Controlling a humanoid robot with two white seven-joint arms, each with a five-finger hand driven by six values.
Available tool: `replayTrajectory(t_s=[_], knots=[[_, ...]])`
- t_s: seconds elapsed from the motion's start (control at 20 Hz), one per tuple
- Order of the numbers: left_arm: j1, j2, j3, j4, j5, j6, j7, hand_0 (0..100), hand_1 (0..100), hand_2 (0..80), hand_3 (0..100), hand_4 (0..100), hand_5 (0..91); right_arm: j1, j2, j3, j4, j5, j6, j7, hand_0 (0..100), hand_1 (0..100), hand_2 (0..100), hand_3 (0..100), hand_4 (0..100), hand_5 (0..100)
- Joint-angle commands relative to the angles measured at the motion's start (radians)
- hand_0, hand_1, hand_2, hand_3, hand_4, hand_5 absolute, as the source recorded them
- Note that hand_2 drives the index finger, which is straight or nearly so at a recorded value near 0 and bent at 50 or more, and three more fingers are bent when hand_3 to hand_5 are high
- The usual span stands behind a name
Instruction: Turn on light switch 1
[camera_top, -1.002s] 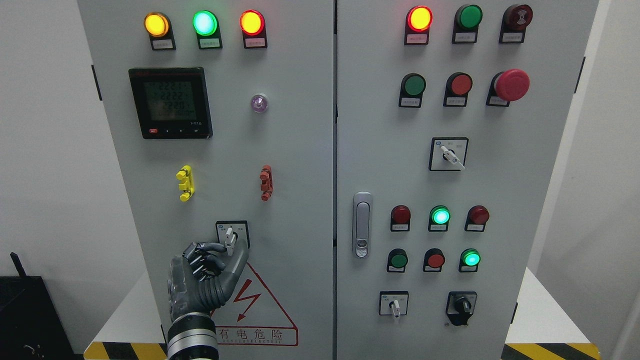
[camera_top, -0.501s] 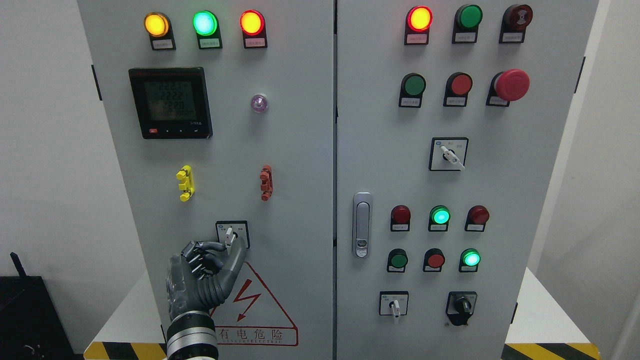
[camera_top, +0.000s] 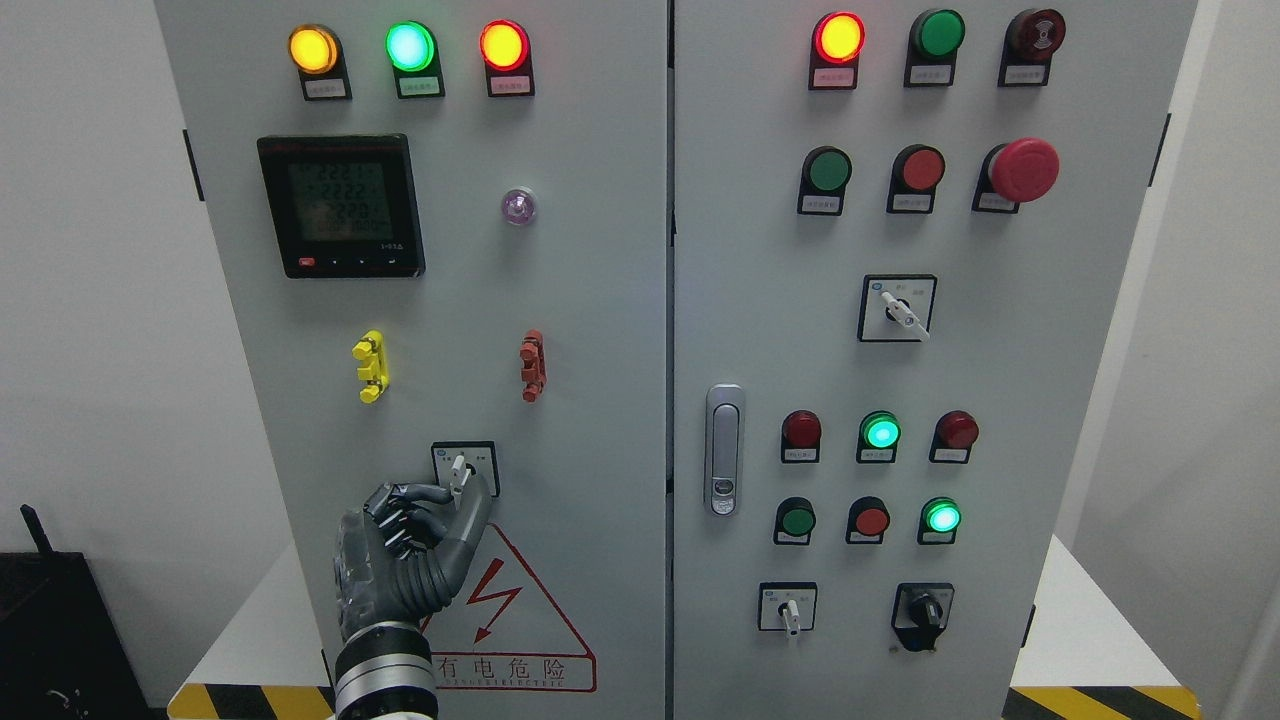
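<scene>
A small selector switch (camera_top: 458, 466) with a white lever sits in a black-framed plate low on the left cabinet door (camera_top: 600, 300). The lever points roughly straight down. My left hand (camera_top: 458, 495) comes up from the bottom edge and is at the lever's lower end. Its index fingertip (camera_top: 437, 492) presses from the left and its thumb (camera_top: 477, 503) from the right, so the hand is pinched shut on the lever. The other fingers are curled below. The right arm does not show.
Above the switch are yellow (camera_top: 371, 365) and red (camera_top: 533, 366) terminal blocks, a digital meter (camera_top: 341, 205) and three lit lamps. The right door carries a handle (camera_top: 724, 449), push buttons, a red emergency stop (camera_top: 1023, 170) and more selector switches. A warning triangle (camera_top: 510, 610) lies beside my wrist.
The left hand has shifted a few pixels left and its thumb has drawn in closer to the lever. The lever's angle looks the same.
</scene>
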Motion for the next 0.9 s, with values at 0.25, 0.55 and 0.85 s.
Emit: replayTrajectory(t_s=[0.25,0.55,0.85], knots=[[-0.008,0.0,-0.001,0.009,-0.007,0.016,0.0,19,72,60.7,92,90,80.2,0.0,0.0,0.0,0.0,-0.025,0.001,0.0,0,0,0,0,0,0],[-0.009,0.0,-0.003,0.009,-0.004,0.017,0.0,20,71,61.1,92,90,80.2,0.0,0.0,0.0,0.0,-0.025,0.001,0.0,0,0,0,0,0,0],[-0.012,0.0,-0.004,0.009,-0.004,0.017,0.0,20,71,61.2,92,91,80.3,0.0,0.0,0.0,0.0,-0.025,0.001,0.0,0,0,0,0,0,0]])
